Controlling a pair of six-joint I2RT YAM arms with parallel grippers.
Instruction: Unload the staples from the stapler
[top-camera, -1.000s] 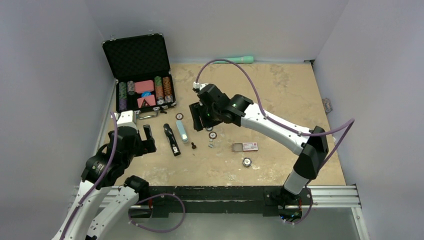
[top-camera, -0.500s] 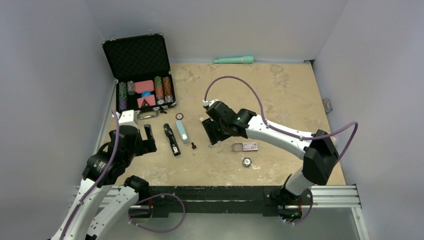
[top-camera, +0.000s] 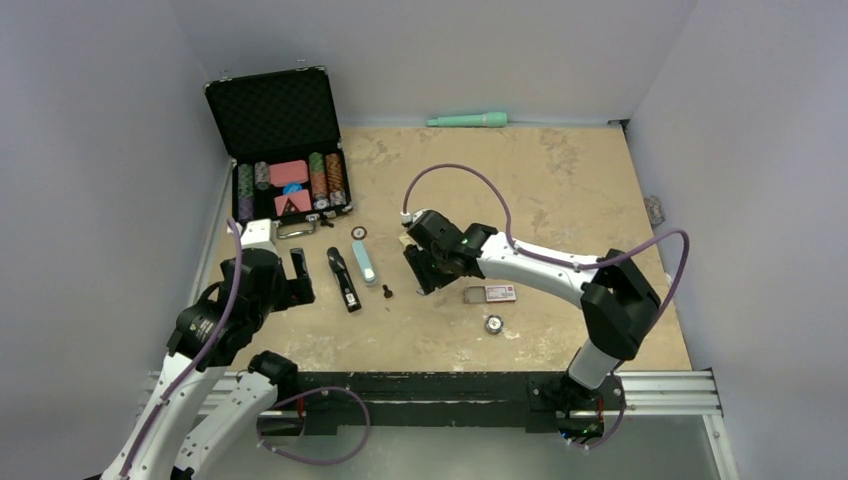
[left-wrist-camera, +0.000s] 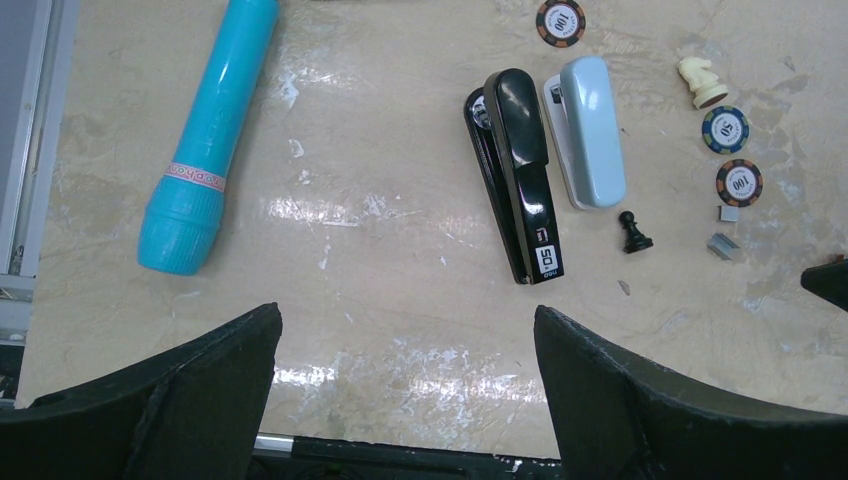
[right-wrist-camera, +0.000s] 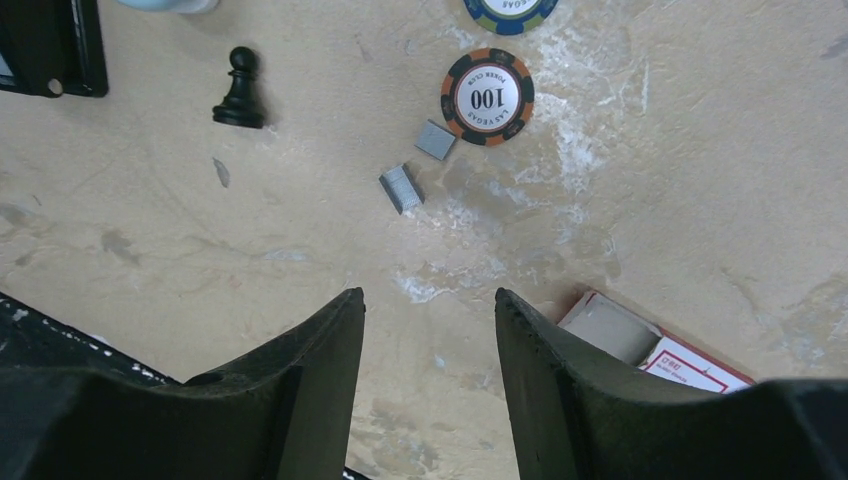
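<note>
Two small silvery-grey staples pieces (right-wrist-camera: 401, 188) lie on the table by an orange "100" chip (right-wrist-camera: 487, 97), just ahead of my right gripper's (right-wrist-camera: 428, 300) open, empty jaws. They also show in the left wrist view (left-wrist-camera: 726, 245). A black stapler (left-wrist-camera: 520, 185) and a light blue stapler (left-wrist-camera: 592, 130) lie side by side; both show in the top view, black (top-camera: 343, 278) and light blue (top-camera: 365, 262). My left gripper (left-wrist-camera: 405, 330) is open and empty, near and to the left of the black stapler. In the top view my right gripper (top-camera: 422, 272) covers the staples.
A black pawn (right-wrist-camera: 240, 90) lies left of the staples, a red-and-white staple box (right-wrist-camera: 650, 345) right of my right gripper. A turquoise cylinder (left-wrist-camera: 205, 140) lies far left. An open poker case (top-camera: 280, 140) stands back left, a green cylinder (top-camera: 467, 120) at the back wall, a chip (top-camera: 493, 324) near front.
My right arm has swung toward the near side and lowered, now covering the chips and staples in the top view. The left arm has barely moved.
</note>
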